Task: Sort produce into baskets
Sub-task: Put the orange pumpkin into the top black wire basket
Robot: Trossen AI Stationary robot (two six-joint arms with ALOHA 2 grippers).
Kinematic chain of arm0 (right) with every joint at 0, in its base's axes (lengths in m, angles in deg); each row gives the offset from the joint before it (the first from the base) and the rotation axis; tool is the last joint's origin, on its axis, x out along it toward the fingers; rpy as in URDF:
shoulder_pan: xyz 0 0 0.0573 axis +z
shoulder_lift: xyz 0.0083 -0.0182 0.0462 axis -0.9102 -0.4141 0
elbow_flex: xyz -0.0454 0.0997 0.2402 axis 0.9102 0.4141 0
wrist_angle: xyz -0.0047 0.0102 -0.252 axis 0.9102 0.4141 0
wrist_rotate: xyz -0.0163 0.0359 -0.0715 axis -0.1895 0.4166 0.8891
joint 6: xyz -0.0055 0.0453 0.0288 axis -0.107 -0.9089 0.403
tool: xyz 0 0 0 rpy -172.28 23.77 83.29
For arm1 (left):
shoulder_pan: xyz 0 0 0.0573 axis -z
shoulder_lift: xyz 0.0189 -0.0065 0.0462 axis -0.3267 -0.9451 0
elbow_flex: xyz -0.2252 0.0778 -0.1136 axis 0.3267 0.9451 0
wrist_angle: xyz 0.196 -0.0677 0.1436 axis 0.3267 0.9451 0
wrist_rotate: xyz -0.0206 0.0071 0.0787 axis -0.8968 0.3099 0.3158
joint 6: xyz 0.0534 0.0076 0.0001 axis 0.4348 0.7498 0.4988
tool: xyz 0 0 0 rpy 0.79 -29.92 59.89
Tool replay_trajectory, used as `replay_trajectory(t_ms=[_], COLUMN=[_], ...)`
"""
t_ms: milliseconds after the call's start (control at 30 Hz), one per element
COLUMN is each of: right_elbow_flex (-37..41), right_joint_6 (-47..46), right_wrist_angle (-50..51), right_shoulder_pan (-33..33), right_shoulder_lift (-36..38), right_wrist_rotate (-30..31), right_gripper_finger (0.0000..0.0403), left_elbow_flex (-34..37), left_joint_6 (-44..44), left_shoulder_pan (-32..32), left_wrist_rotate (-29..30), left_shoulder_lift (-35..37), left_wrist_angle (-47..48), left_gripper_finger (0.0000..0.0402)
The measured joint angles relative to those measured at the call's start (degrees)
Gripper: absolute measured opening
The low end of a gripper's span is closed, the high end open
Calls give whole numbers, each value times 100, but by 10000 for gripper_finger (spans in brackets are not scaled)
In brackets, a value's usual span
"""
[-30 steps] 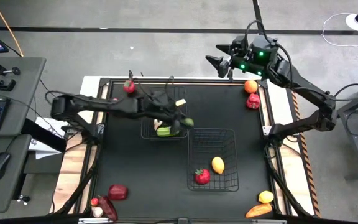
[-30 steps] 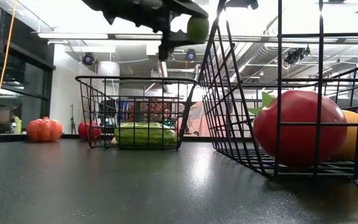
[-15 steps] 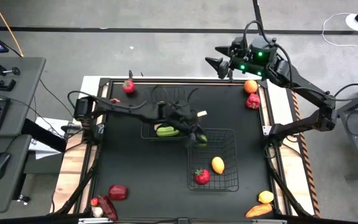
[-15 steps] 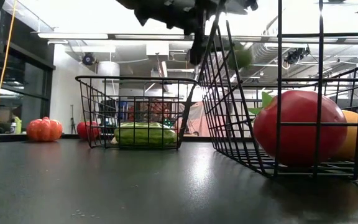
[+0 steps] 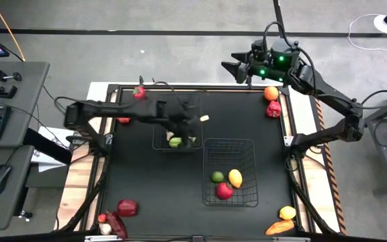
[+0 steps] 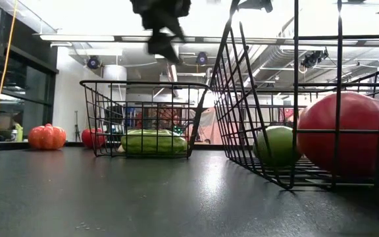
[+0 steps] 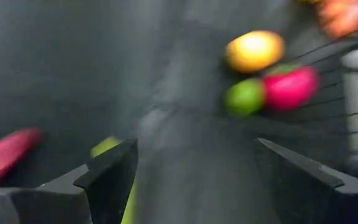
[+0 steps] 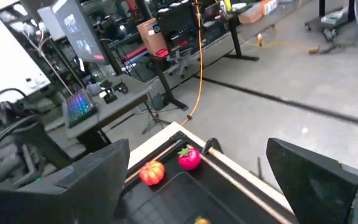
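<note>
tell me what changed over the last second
The left pincer let go of the green lime, now in the near basket beside the lemon and red piece, then pulled back over the far basket. The right pincer stayed put.

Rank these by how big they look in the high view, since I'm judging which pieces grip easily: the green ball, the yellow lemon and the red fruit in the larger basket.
1. red fruit, slightly the largest.
2. yellow lemon, close behind; the gap is small, so this order is unsure.
3. green ball, the smallest.

All three sit together in the larger basket, so camera distance barely affects this.
</note>
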State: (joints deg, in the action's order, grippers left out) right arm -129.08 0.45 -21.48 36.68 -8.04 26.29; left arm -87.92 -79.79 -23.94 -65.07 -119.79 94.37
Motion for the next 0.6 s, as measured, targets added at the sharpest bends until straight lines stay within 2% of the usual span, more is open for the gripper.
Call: replay_trajectory(t_ms=[133,300,467,600], right_elbow_flex=[0,0,0,0], right_joint_6=[-260,-458,-438,-225], right_wrist_angle=[157,408,518,529], right_shoulder_pan=[1,1,1,1], right_shoulder_lift=[0,0,-1,-4], right_wrist_rotate=[0,1,1,1], right_gripper_finger=[373,373,373,373], left_elbow_flex=[904,2094,2343,2343], left_joint_6=[-76,-666,-917,-841], left_shoulder_pan=[-318,-1212,-2308,-2970], left_wrist_rotate=[697,1263,1822,1830], left_shoulder_lift=[986,2268,2858,2843], left_wrist_angle=[175,504,1756,2139], left_gripper_finger=[305,304,304,304])
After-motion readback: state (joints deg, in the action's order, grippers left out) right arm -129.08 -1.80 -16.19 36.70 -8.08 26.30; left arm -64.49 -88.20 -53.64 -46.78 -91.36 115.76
